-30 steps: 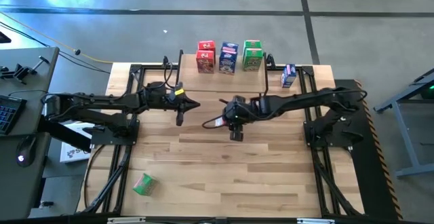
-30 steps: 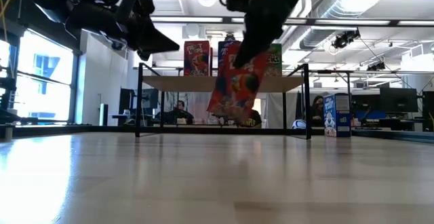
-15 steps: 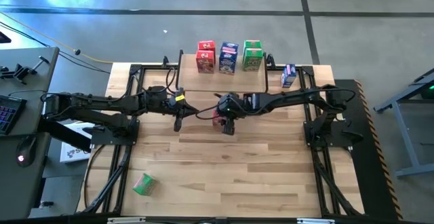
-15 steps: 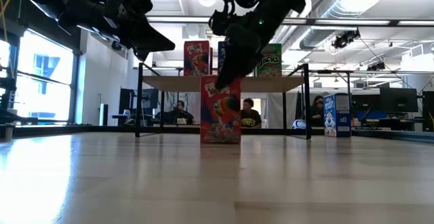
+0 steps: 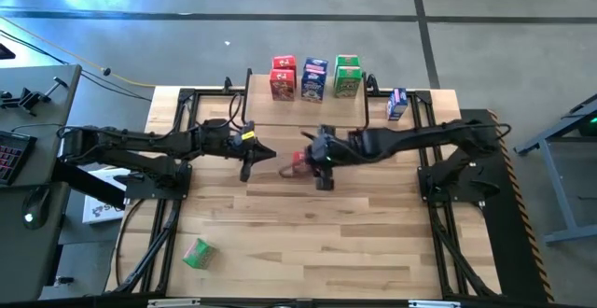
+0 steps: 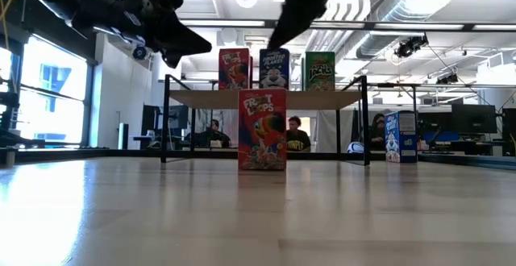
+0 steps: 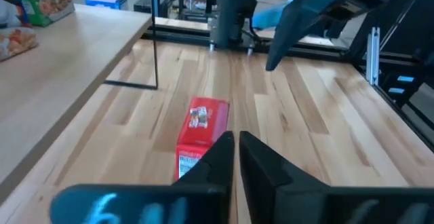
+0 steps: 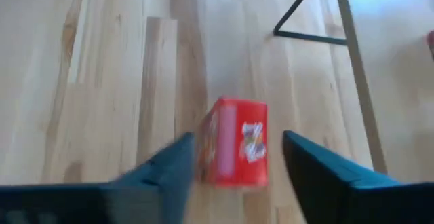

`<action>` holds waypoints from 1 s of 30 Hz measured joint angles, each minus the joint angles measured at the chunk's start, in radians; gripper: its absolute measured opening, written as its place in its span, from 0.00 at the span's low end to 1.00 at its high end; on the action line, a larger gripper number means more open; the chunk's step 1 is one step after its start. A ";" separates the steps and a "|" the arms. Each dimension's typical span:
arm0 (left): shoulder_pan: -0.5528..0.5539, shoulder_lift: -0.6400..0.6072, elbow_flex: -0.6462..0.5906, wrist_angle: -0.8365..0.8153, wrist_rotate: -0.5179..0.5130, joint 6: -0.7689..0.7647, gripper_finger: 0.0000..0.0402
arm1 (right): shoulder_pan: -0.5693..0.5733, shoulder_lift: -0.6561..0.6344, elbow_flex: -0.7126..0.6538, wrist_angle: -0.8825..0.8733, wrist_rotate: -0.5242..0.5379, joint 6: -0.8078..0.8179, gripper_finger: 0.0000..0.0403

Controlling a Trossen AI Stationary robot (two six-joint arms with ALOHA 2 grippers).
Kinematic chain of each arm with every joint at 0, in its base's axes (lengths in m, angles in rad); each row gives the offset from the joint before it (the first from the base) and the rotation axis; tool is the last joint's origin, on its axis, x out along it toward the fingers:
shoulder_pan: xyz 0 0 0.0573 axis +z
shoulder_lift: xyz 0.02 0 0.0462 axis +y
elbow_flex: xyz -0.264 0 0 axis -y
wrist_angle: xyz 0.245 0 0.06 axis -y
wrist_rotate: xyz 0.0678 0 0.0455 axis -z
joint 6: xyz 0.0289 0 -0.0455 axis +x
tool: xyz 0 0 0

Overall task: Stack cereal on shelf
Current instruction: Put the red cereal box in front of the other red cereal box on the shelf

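Observation:
A red cereal box (image 6: 262,129) stands upright on its base on the table in front of the shelf (image 6: 266,98); it also shows in the high view (image 5: 298,162). My right gripper (image 8: 237,139) is open above it, one finger on either side, clear of the box top, and shows high up in the low view (image 6: 297,8). My left gripper (image 5: 268,152) is shut and empty just left of the box; the box shows past its fingers (image 7: 201,132). A red (image 5: 283,78), a blue (image 5: 314,78) and a green box (image 5: 347,75) stand on the shelf top.
A blue box (image 5: 396,104) stands on the table right of the shelf. A green box (image 5: 197,252) lies near the table's front left. The shelf's thin black legs (image 6: 166,121) stand behind the red box. People sit in the room beyond the table.
My right gripper has brought the red box down from a tilted hold in the air and set it upright on the table in front of the shelf. It has then let go and risen clear above it. The box stays standing.

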 joint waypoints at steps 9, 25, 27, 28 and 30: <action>-0.017 0.123 0.114 -0.013 0.000 -0.001 0.07 | 0.096 -0.210 -0.379 0.275 0.058 0.177 0.02; -0.060 0.406 0.480 -0.432 -0.006 0.130 0.53 | 0.228 -0.345 -0.747 0.709 0.169 0.299 0.05; -0.063 0.437 0.506 -0.463 -0.034 0.128 0.58 | 0.235 -0.345 -0.747 0.711 0.170 0.295 0.05; -0.066 0.450 0.519 -0.477 -0.059 0.132 0.61 | 0.237 -0.345 -0.747 0.711 0.170 0.292 0.05; -0.071 0.472 0.545 -0.491 -0.105 0.146 0.66 | 0.243 -0.345 -0.747 0.711 0.171 0.278 0.05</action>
